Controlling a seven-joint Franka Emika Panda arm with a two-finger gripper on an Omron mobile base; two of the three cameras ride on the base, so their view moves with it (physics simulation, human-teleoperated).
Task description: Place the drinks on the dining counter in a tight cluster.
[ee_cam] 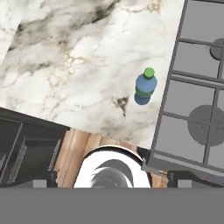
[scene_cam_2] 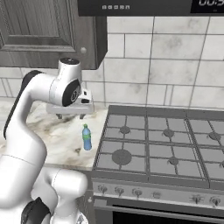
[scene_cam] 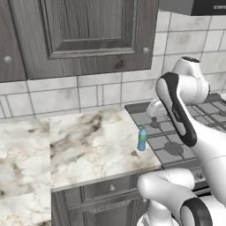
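Slim light-blue bottle (scene_cam: 142, 138): in the left base view it stands upright on the tiled-wall marble worktop (scene_cam: 88, 141), at about 3 o'clock of that surface, just beside the left edge of the gas hob (scene_cam: 176, 132). It is not on the dining counter, so this item is outstanding. The arm's forearm arches above and to the right of the bottle, well apart from it.

Right base view: the bottle (scene_cam_2: 87, 137) stands at 9 o'clock of the hob (scene_cam_2: 162, 144), near the front edge of the worktop (scene_cam_2: 61, 131). The gripper (scene_cam_2: 70, 114) hangs above and behind the bottle, at roughly its 11 o'clock, clear of it. Its fingers are too small here to judge.

Hand view: the camera looks down on the bottle (ee_cam: 145, 85), green cap uppermost, at about 1 o'clock of centre. The claw stands spread wide apart, holding nothing.

Assessment: the step in hand appears to be the approach. Recommended practice: centre the hand over the cap, descend straight, close on the body below the cap, and keep the hob-side finger clear of the grate edge so the light bottle is not tipped.
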